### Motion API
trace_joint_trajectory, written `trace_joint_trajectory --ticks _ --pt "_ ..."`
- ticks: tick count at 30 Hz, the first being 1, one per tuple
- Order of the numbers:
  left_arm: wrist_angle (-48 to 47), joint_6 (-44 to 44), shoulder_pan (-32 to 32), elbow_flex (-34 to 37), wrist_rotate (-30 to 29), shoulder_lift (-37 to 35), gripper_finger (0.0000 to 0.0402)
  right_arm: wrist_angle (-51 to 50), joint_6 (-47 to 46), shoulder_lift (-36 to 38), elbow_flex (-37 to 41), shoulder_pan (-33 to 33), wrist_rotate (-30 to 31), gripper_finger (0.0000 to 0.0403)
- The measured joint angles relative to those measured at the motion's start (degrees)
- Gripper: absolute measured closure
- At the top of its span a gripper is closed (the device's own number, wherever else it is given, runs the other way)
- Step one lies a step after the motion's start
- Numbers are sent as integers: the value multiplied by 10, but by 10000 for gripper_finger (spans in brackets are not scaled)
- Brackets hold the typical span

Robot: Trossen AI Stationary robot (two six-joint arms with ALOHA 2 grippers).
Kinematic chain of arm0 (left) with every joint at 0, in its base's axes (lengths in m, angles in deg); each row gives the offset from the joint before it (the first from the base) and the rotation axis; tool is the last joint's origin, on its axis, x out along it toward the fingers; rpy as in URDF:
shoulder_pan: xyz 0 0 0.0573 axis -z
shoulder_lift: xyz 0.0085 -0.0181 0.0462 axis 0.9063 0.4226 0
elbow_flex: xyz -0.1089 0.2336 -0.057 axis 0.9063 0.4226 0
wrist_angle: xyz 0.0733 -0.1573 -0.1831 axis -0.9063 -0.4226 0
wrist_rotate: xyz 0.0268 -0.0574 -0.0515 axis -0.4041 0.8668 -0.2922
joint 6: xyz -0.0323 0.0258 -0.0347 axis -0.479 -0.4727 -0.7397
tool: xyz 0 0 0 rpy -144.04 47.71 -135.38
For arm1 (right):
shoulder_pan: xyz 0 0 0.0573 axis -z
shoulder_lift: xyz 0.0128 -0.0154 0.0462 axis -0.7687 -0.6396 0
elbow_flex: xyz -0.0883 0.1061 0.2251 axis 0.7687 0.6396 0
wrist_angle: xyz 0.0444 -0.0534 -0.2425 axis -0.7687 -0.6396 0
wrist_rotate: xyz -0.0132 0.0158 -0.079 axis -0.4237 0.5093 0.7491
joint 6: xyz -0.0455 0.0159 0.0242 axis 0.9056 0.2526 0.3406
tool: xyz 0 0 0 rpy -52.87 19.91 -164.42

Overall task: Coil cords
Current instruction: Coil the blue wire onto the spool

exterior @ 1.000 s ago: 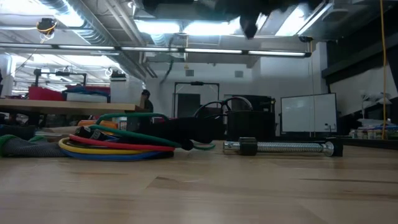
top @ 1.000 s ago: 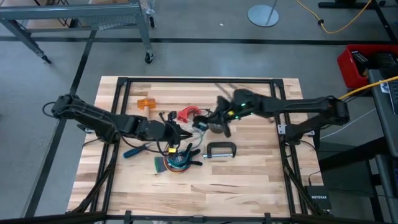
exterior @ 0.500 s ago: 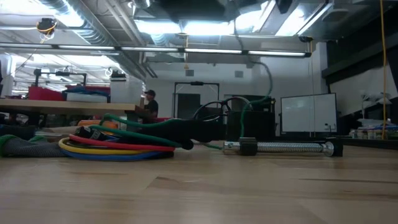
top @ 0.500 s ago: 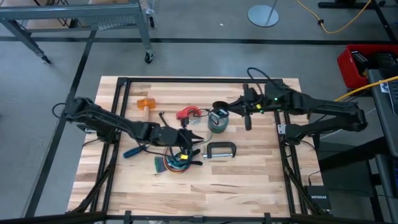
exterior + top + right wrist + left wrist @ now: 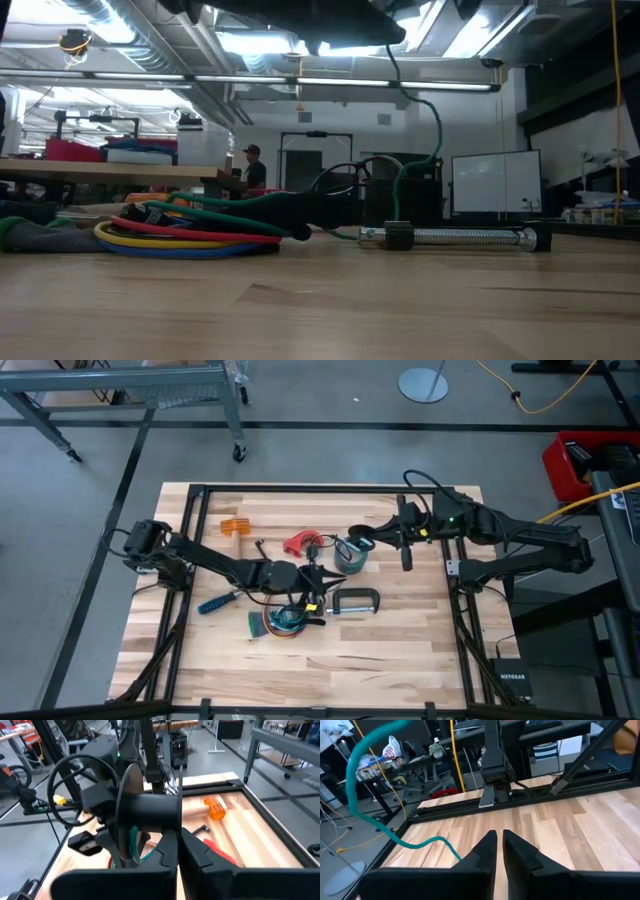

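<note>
My left gripper [image 5: 318, 582] is shut on a thin green cord [image 5: 395, 837] above the table's middle. In the low view the green cord [image 5: 432, 110] arcs up and drops toward the table. A looped multicoloured bundle [image 5: 280, 622] lies flat on the table and also shows in the low view [image 5: 180, 240]. A small red piece [image 5: 298, 543] with a thin dark cord [image 5: 263, 550] lies farther back. A black spool [image 5: 150, 810] wound with green cord is held above the table [image 5: 350, 554]. My right gripper [image 5: 179, 847] is shut on its rim. My left gripper holds the green cord at the stretch that reaches its fingers [image 5: 458, 855]. One finger [image 5: 480, 852] hides the place of contact. The cord leaves the gripper slack, loops up and away, and comes down toward the table.
A metal C-clamp [image 5: 355, 600] lies right of the bundle, as the low view [image 5: 450, 237] also shows. A blue-handled tool [image 5: 215, 603] and an orange piece [image 5: 233, 526] lie at the left. There is bare wood [image 5: 400, 650] along the near edge and at the right.
My left gripper has moved toward the table's right edge and come down a little, and the green cord now arcs up above the table. My right gripper has drawn back toward the right edge, and the spool now shows held above the table.
</note>
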Motion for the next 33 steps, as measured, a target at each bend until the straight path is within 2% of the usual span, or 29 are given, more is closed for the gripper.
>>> trace_joint_trajectory --ticks 3,10,13,21,33 --pt "1 0 -1 0 -2 -1 355 -17 0 0 0 0 0 401" --pt "0 0 -2 0 -13 -1 266 -19 0 0 0 0 0 401" --pt "2 -2 -6 0 -14 -1 246 -8 0 0 0 0 0 400" --pt "25 -82 -36 0 -15 -1 253 42 -1 -2 0 0 -59 401" --pt "41 -100 -51 0 -14 -1 260 71 -1 -7 0 0 -61 401"
